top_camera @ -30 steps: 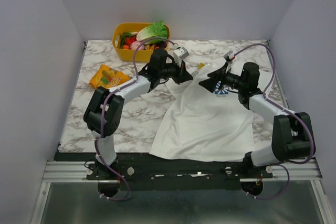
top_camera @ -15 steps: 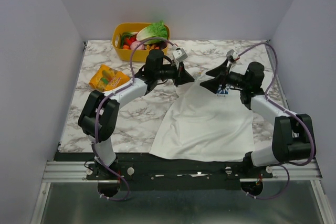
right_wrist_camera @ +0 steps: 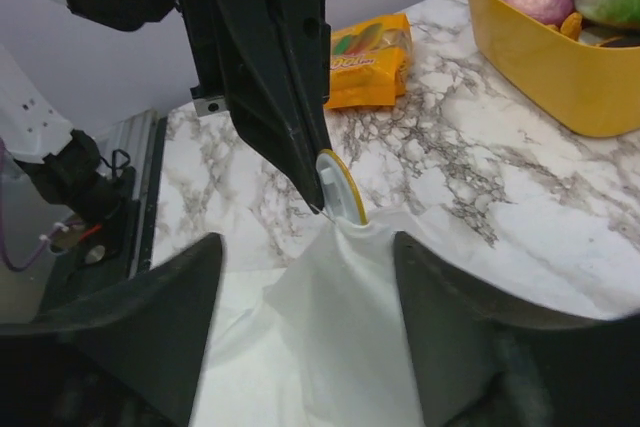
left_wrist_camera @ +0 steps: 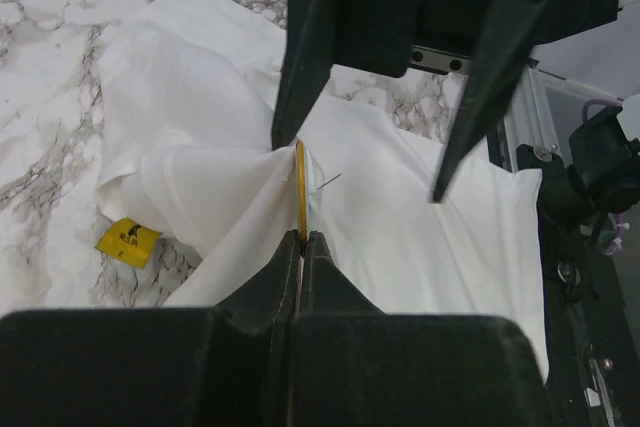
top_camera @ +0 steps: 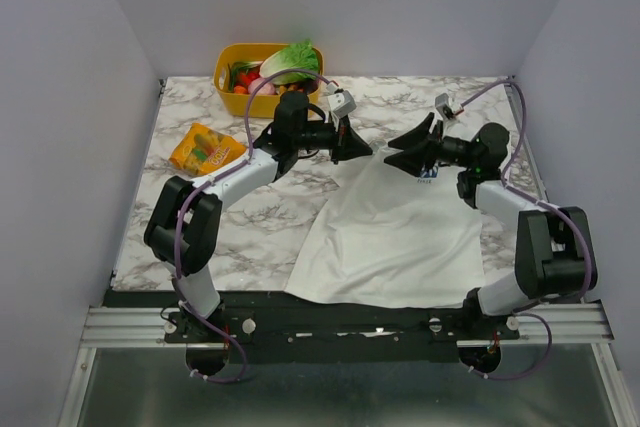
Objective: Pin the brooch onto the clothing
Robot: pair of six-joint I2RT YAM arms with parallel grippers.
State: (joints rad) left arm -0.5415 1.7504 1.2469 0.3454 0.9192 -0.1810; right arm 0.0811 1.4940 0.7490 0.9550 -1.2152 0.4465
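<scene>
1. The brooch (left_wrist_camera: 300, 192) is a thin gold-yellow disc. The left wrist view catches it edge-on; the right wrist view shows its round face with a pale centre.
2. It is held up off the table (top_camera: 250, 217), clenched in the tips of the left gripper (left_wrist_camera: 301, 239) along with a pinched-up fold of the white shirt (left_wrist_camera: 420, 227).
3. The right gripper (right_wrist_camera: 305, 247) is released, with its jaws wide on either side of that raised fold and nothing in them.
4. Only the left wrist view shows the shirt's yellow tag (left_wrist_camera: 128, 240).
5. The top view shows the rest of the shirt lying flat toward the near edge; the brooch is too small to make out there.
6. The orange packet (right_wrist_camera: 365, 62) and yellow basket (right_wrist_camera: 560, 77) lie beyond, well apart from the shirt.
</scene>
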